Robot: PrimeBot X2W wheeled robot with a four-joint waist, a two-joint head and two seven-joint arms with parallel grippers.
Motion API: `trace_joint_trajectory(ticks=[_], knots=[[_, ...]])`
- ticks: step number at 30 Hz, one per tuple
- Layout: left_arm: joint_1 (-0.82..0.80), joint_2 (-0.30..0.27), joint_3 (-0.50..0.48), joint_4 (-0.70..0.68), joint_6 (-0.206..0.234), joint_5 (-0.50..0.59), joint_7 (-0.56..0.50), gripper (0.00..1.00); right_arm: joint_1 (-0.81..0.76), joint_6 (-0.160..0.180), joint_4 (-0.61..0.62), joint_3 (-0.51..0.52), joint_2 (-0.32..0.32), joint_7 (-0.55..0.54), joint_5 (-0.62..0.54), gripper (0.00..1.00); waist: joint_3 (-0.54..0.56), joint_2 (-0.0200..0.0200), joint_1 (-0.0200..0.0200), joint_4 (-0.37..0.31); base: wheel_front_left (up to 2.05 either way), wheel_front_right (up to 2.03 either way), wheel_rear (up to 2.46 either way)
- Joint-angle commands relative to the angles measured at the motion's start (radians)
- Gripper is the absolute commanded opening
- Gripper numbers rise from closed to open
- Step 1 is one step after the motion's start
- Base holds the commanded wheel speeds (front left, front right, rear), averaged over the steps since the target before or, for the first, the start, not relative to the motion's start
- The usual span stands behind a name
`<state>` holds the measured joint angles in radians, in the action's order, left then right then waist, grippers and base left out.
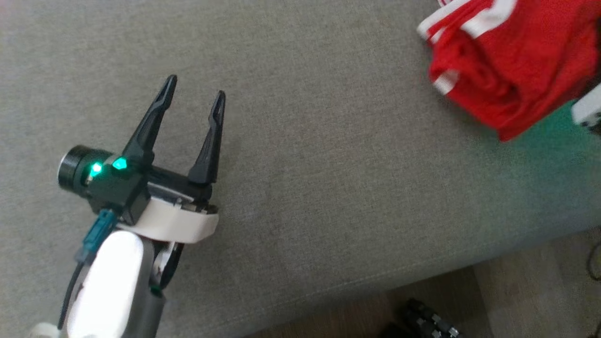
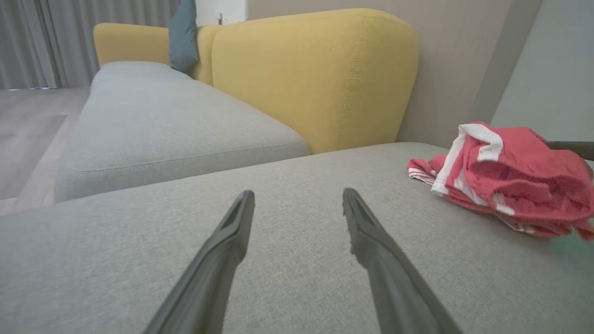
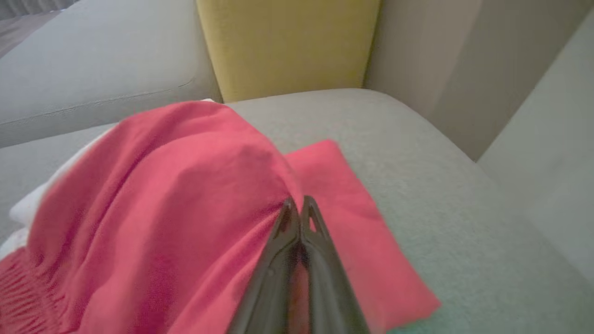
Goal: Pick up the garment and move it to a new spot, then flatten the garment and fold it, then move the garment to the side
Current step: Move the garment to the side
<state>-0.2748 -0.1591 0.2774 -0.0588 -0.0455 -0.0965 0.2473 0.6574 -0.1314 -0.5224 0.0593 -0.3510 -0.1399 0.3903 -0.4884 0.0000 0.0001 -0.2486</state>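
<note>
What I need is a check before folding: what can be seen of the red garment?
The red garment is soft, knit-looking cloth with white stripes along its edges. It lies crumpled in a loose heap, not flattened, on the grey sofa cushion. The right pincer is shut on a fold of it, and creases in the cloth run to that grip. The left pincer stands open, well apart from it.

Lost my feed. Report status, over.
Left end effector open, empty, above sofa. Right end effector shut on red garment. No obstruction seen.
</note>
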Motion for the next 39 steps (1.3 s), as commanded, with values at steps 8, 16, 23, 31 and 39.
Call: trace_joint_trajectory(ticks=[8,16,23,31,39], knots=[[-0.065,-0.03,-0.001,-0.046,-0.019,0.016,-0.009,1.0,0.027,0.001,0.015,0.158,0.034,0.026,-0.022,0.0,-0.073,0.0,-0.0001,-0.028,0.0,0.0,0.0],[-0.078,-0.043,0.014,-0.041,-0.026,0.015,-0.012,1.0,0.018,0.001,0.007,0.267,0.08,0.043,-0.053,0.69,-0.094,0.0,-0.0001,-0.033,0.0,0.0,0.0],[-0.067,-0.045,0.008,-0.017,-0.019,0.0,-0.006,1.0,-0.042,0.001,0.04,0.304,0.097,0.106,-0.102,1.0,-0.059,0.0,-0.0001,-0.021,0.0,0.0,0.0],[-0.013,-0.022,-0.019,0.02,0.02,-0.031,0.008,1.0,-0.25,0.001,0.318,0.254,0.189,0.223,-0.268,1.0,0.069,0.0,-0.0001,0.046,0.0,0.0,0.0],[0.046,-0.001,-0.055,0.049,0.06,-0.058,0.013,1.0,-0.442,0.001,0.53,0.061,0.286,0.225,-0.309,1.0,0.168,0.0,-0.0001,0.146,0.0,0.0,0.0]])
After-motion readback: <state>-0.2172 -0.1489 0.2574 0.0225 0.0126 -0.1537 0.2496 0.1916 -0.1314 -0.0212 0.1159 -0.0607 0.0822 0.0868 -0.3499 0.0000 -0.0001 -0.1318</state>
